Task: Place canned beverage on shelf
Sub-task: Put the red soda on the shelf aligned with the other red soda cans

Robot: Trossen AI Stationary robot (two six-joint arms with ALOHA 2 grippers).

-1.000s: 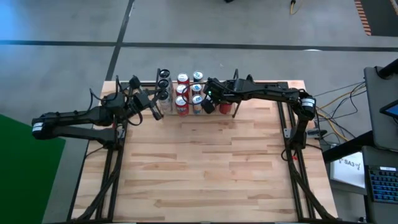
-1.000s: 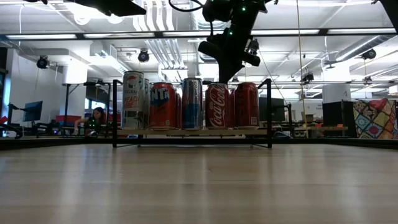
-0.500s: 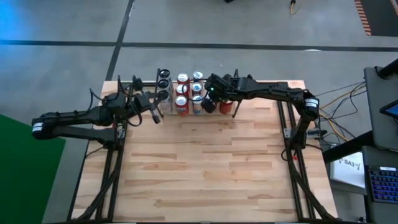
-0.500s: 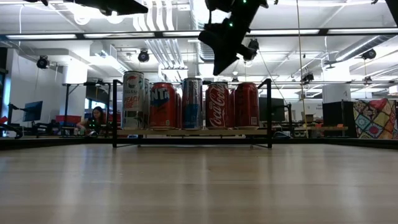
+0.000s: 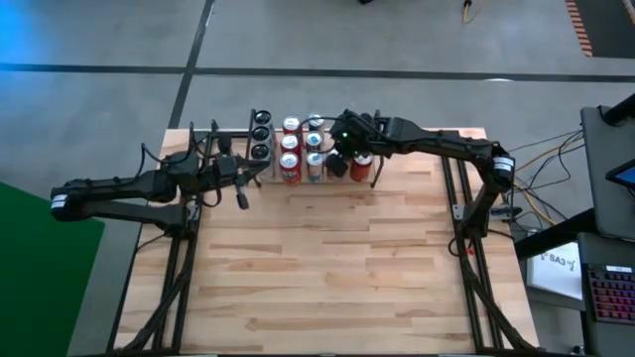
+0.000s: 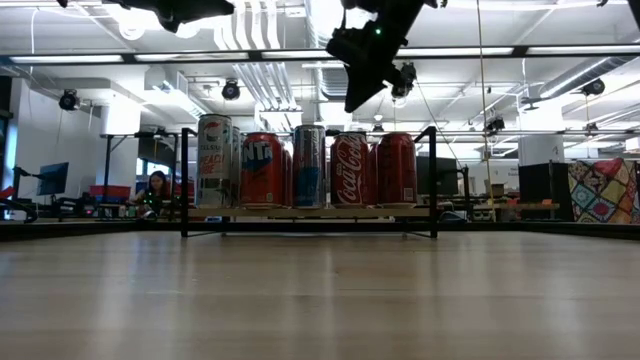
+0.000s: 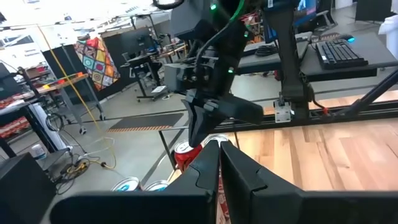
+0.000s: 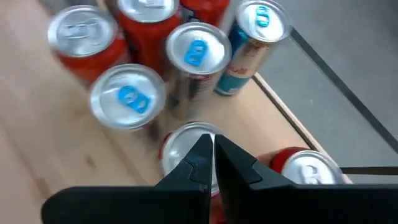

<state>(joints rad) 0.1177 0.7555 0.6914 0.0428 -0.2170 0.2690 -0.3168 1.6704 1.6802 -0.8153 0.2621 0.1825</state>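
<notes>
The shelf stands at the far edge of the wooden table, in the upper middle of the high view, and shows in the low view as a thin black rod rack with a light wooden floor. A row of cans stands upright on it: a tall silver can at the left end, then a red can, a blue and silver can, a red cola can and another red can at the right end. In the high view, further cans stand behind them in a second row.

The right gripper hangs above the right part of the rack, empty, its fingers pressed together. In the low view it appears near the top of the frame, clear of the can tops. The right wrist view looks down past the closed fingers onto silver can lids with blue tabs and onto red cans.

The left gripper sits over the table just left of the shelf, in the left middle of the high view, its fingers also closed and holding nothing. Its wrist view shows the joined fingers with the right arm beyond them.
</notes>
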